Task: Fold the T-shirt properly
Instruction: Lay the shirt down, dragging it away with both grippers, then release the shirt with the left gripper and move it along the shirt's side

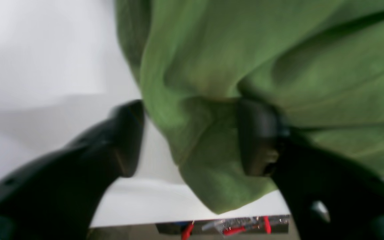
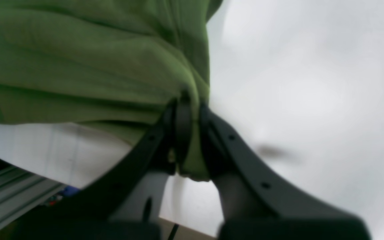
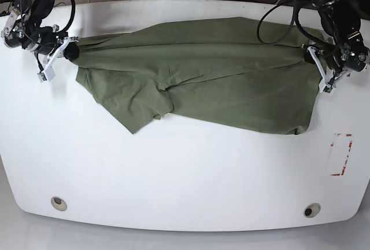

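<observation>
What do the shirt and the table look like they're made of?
The shirt: soft matte knit, probably cotton; it drapes and bunches in rounded folds. The table: smooth white hard surface, maybe laminate or painted board; it shows a faint sheen and no grain.

My base view is bright, even and sharp, while both wrist views are soft with motion blur, a grey shadow on the table (image 1: 45,110) toward nine o'clock in the left one.
</observation>
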Available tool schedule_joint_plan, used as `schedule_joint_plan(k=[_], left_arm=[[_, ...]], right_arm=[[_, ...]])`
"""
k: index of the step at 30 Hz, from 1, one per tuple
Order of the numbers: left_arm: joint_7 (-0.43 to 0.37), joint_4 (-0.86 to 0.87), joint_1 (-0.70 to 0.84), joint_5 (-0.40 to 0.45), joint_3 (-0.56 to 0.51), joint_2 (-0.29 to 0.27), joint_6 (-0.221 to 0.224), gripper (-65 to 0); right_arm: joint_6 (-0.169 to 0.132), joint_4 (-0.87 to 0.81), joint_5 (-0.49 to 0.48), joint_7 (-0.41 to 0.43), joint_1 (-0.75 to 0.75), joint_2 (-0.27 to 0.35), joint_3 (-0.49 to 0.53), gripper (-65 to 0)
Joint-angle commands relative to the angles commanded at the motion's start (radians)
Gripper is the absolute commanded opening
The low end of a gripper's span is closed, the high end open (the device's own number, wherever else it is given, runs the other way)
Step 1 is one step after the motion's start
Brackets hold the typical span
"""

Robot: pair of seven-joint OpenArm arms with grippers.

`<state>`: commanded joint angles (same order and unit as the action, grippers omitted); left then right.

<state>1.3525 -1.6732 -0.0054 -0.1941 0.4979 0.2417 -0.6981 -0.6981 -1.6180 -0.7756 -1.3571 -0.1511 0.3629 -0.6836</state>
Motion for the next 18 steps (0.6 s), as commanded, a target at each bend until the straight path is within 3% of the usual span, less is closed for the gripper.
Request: schedule_joint_plan(k=[5,12,18], left_arm=[[0.0,-0.014,-0.068,-0.009,0.002,0.0,0.0,-20.6],[-0.012,0.129,-0.218,0.04,0.006,0.032,0.0,-20.8],[-0.126,0.345,-0.347,0.064,0.0,0.064,0.0,-21.0]], right_arm=[[0.0,0.0,0.0,0.0,0.005,-0.017,0.0,-65.0],[0.0,0.0,0.003,0.0,0.017,-0.031,0.0,-65.0],[0.0,-0.002,0.002,0.0,0.029,-0.046,-0.003,-65.0]])
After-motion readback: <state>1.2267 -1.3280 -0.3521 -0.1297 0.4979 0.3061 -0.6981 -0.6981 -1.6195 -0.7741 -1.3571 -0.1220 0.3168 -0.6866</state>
